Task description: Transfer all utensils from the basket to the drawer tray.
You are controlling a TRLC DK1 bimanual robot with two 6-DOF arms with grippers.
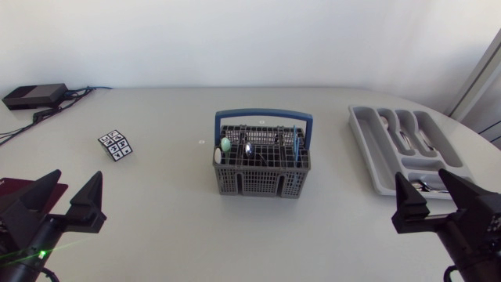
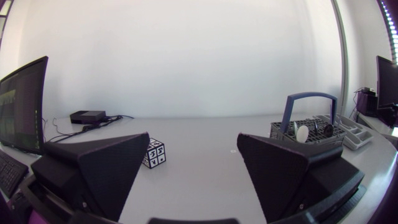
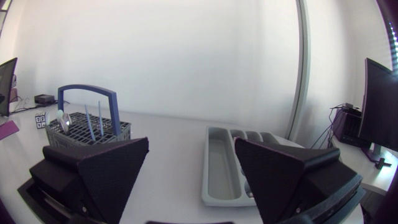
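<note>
table (image 1: 180, 227): pale grey; both arms parked at the lower corners of the head view.
drawer tray (image 1: 374, 153): right of frame, long axis run from upper left to lower right; metal cutlery (image 1: 407, 139) seen in its narrow compartments.
basket (image 1: 262, 182): frame centre, grey, blue handle arched across it side to side.
left gripper (image 1: 77, 174): lower left, fingers spread wide, nothing held.
right gripper (image 1: 422, 174): lower right, spread wide, nothing held.
marker cube (image 1: 116, 144): left of basket, well apart.
utensils: white spoon (image 1: 225, 145), metal spoon (image 1: 248, 147), blue sticks (image 1: 295, 145); stood upright in basket, heads up.
</note>
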